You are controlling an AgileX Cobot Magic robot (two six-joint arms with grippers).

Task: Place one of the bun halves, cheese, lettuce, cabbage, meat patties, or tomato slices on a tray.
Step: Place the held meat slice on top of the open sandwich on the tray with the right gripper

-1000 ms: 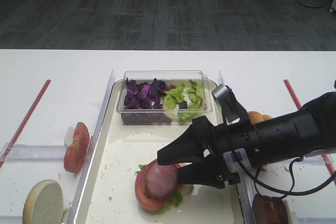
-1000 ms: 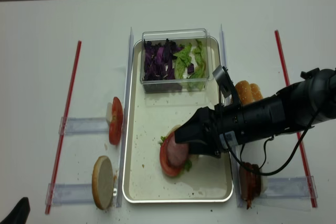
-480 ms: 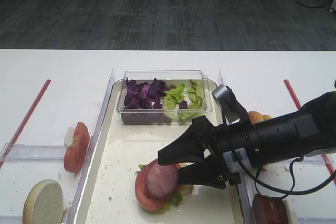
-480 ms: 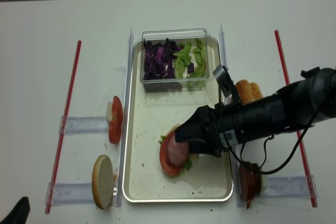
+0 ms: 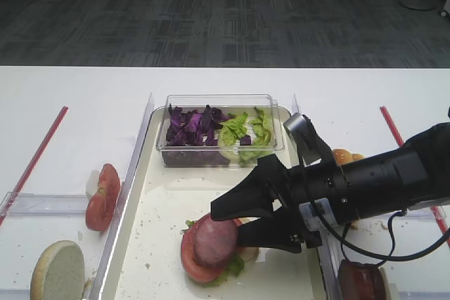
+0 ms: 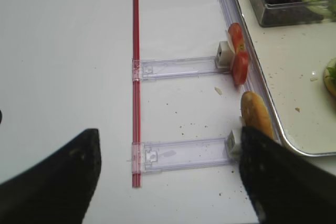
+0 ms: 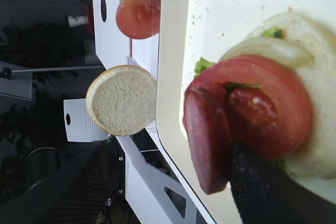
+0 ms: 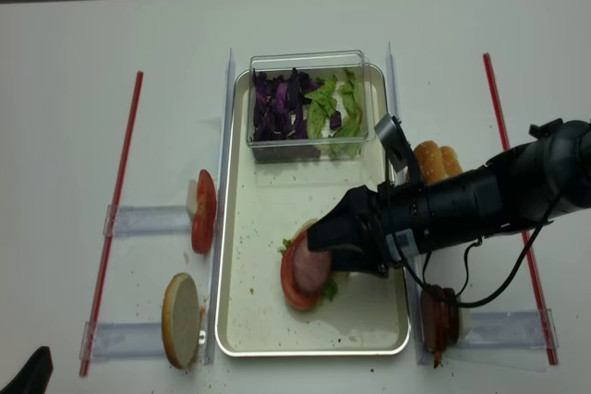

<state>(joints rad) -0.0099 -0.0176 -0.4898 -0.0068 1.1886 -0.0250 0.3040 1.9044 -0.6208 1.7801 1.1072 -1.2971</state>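
On the cream tray [image 5: 151, 244] a stack has built up: a bun half [image 7: 315, 129] with the pale face up, lettuce [image 5: 232, 268] and a tomato slice [image 5: 191, 261]. A pinkish meat patty [image 5: 213, 239] rests tilted on the tomato and leans against the lower finger [image 7: 262, 192] of my right gripper [image 5: 228, 224]. That gripper's jaws stand apart around the patty, open. My left gripper [image 6: 169, 132] hovers open and empty over the table left of the tray. No cheese is in view.
A clear box at the tray's far end holds purple cabbage [image 5: 190, 128] and green lettuce [image 5: 242, 131]. Left of the tray stand tomato slices [image 5: 102, 198] and a bun half [image 5: 58, 270]. On its right are a bun [image 5: 344, 156] and more patties [image 5: 362, 279]. Red strips [image 5: 35, 163] flank the area.
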